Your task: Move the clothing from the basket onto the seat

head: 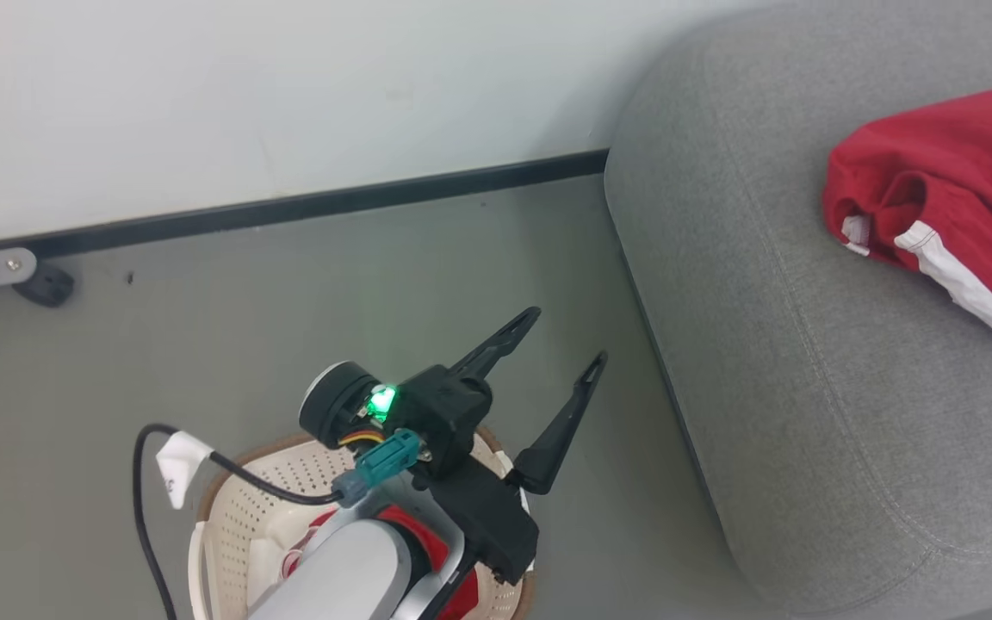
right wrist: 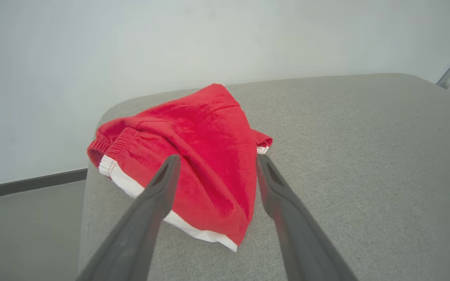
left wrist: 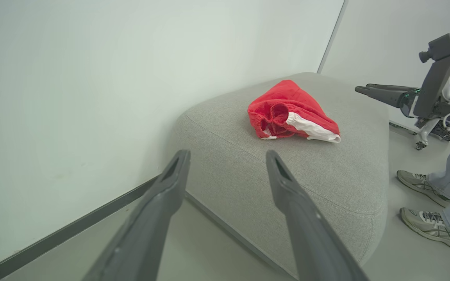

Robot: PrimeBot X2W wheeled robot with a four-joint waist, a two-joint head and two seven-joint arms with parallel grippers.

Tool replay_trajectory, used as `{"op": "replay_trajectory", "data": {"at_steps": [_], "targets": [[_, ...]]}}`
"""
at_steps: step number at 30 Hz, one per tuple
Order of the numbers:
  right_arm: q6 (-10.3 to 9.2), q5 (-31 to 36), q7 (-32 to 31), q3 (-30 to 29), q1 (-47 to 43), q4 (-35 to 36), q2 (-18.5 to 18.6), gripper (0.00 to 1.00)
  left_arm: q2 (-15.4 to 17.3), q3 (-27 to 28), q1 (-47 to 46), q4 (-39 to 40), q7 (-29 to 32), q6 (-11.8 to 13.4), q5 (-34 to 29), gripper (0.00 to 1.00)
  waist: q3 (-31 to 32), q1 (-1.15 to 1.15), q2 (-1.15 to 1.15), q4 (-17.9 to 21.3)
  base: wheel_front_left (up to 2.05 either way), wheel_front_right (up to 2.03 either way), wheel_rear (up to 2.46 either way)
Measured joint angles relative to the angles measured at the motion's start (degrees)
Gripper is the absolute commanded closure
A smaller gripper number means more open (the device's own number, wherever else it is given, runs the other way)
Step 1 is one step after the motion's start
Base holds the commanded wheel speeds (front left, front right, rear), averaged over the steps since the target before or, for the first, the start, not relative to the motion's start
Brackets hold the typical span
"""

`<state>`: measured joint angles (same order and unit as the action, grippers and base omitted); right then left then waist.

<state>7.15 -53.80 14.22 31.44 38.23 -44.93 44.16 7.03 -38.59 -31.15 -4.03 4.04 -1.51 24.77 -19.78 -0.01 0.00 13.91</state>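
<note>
The right gripper [right wrist: 218,158] is holding its fingers [right wrist: 150,203] spread wide and is pinching nothing. The red clothing [right wrist: 201,136] is lying crumpled on the seat [right wrist: 365,156], just under and beyond the fingertips, with its white hem on the near side. To the right of these fingers the grey cushion is offering wide open room. To their left its rounded edge is dropping to the floor [right wrist: 25,234] close to the wall [right wrist: 170,39].

The left gripper [head: 567,334] is also showing spread, empty fingers. The basket [head: 255,499] is sitting behind the fingertips, under the wrist and forearm [head: 350,568]. Something red is showing inside it, probably more clothing, but the arm is covering most of it. Ahead of the left fingers the seat's edge is standing near, with bare floor between. Beyond the seat's far side, a person's shoes [left wrist: 420,183] are standing on the floor.
</note>
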Motion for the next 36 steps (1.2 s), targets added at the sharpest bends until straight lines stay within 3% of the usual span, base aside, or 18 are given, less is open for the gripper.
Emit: {"op": "replay_trajectory", "data": {"at_steps": [9, 17, 28, 36], "targets": [[-0.15, 2.0, 0.0, -1.7, -2.6, 9.3, 0.0, 0.00, 1.1, 3.2, 3.8, 0.7, -2.2, 2.0, 1.1, 0.00, 4.8, 0.00, 0.00, -0.6, 0.00, 0.00, 0.00], [-1.92, 4.4, 0.1, -3.6, -5.5, 18.2, 0.6, 0.00, 2.5, 6.5, 8.2, 0.9, -4.4, 3.7, 3.3, 0.00, 8.8, 0.00, 0.00, -2.4, 0.00, 0.00, 0.00], [-6.47, 4.3, 0.1, -6.5, -18.0, 31.3, -1.1, 0.00, 6.3, 11.5, 18.8, 4.4, -6.2, 6.6, 4.9, 0.00, 14.8, 0.00, 0.00, -6.8, 0.00, 0.00, 0.00], [-9.94, 4.4, 0.1, -8.4, -25.0, 39.3, -2.6, 0.00, 6.5, 13.8, 22.0, 6.7, -6.6, 7.5, 6.1, 0.00, 16.7, 0.01, -0.01, -10.5, 0.00, 0.00, 0.00]]}}
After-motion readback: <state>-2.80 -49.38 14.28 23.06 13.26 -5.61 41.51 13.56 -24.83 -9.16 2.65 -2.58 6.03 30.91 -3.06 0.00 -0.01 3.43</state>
